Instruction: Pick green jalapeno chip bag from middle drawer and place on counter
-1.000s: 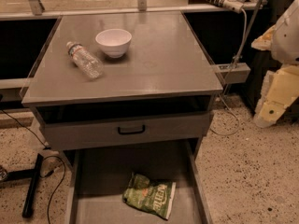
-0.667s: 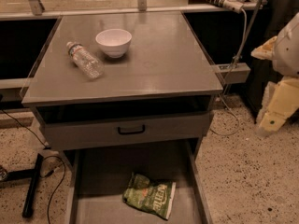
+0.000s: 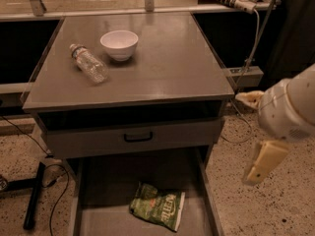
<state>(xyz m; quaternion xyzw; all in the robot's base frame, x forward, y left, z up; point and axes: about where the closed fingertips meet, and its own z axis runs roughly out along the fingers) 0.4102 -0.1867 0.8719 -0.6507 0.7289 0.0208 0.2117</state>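
The green jalapeno chip bag [image 3: 158, 206] lies flat on the floor of the open middle drawer [image 3: 110, 219] at the bottom of the view, white end to the right. The counter [image 3: 162, 63] is the grey cabinet top above it. My gripper [image 3: 254, 132] hangs at the right, outside the cabinet, level with the closed drawer front and well right of the bag. Its two cream fingers stand apart with nothing between them. One finger [image 3: 263, 162] points down, the other [image 3: 248, 98] points left.
A white bowl [image 3: 119, 44] and a clear plastic bottle [image 3: 89, 64] lying on its side sit on the counter's back left. A closed drawer front with a black handle [image 3: 138, 137] is above the open drawer. Cables and a black bar [image 3: 34, 195] lie on the speckled floor at left.
My arm and gripper have moved down and to the left, closer to the cabinet's right side. The bag, bowl and bottle have not moved.
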